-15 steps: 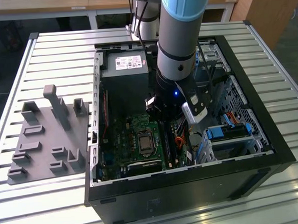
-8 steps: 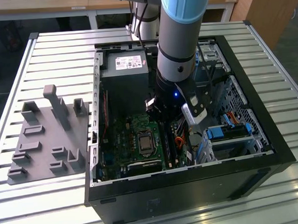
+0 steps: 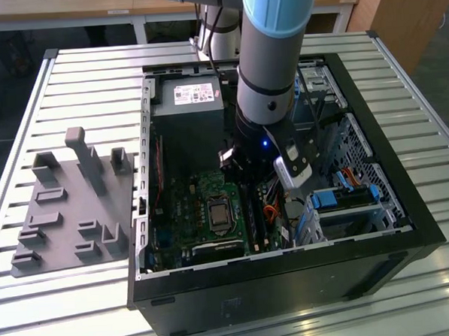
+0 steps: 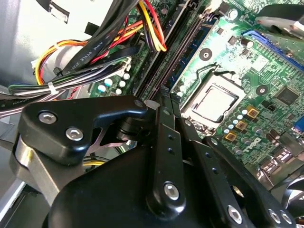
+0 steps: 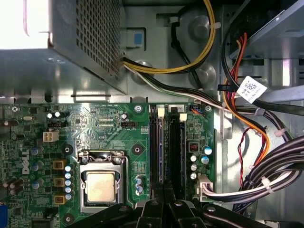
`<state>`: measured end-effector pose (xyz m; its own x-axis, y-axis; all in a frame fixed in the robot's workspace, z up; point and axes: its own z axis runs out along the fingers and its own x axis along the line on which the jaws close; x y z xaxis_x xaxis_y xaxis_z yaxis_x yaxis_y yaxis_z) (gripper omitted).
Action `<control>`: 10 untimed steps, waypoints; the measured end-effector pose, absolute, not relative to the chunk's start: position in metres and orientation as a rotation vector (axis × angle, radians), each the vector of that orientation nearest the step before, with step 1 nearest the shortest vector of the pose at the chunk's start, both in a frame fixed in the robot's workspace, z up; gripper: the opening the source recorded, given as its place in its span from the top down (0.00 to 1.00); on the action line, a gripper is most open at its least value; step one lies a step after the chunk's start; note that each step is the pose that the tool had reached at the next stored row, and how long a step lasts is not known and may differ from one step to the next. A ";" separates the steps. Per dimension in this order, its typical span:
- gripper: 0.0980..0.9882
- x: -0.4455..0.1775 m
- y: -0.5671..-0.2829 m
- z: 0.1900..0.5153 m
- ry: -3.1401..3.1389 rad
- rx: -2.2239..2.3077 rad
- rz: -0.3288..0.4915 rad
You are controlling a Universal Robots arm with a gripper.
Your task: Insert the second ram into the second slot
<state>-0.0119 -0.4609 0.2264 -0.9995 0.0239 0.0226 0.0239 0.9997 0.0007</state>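
My gripper (image 5: pixel 164 203) hangs inside the open computer case (image 3: pixel 408 226), low over the memory slots (image 5: pixel 175 152) to the side of the processor socket (image 5: pixel 100 183). A thin ram (image 5: pixel 161 152) with a dark blue board stands on edge in the slot next to the socket, in line with my fingers. In the second wrist view the gripper (image 4: pixel 165 102) is shut, its tips at the near end of that ram (image 4: pixel 192 47). I cannot tell whether they touch it. The black slot beside it runs parallel. The arm (image 3: pixel 268 68) comes down from the back.
Bundled cables (image 5: pixel 266 171) run close beside the slots. The grey power supply (image 3: pixel 188 113) sits at the case's back, and blue drive brackets (image 3: pixel 339 199) on the exterior view's right. A grey parts fixture (image 3: pixel 69 214) lies on the slatted table on the exterior view's left.
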 end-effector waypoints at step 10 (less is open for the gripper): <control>0.98 -0.011 -0.462 0.225 -3.118 -0.037 -0.002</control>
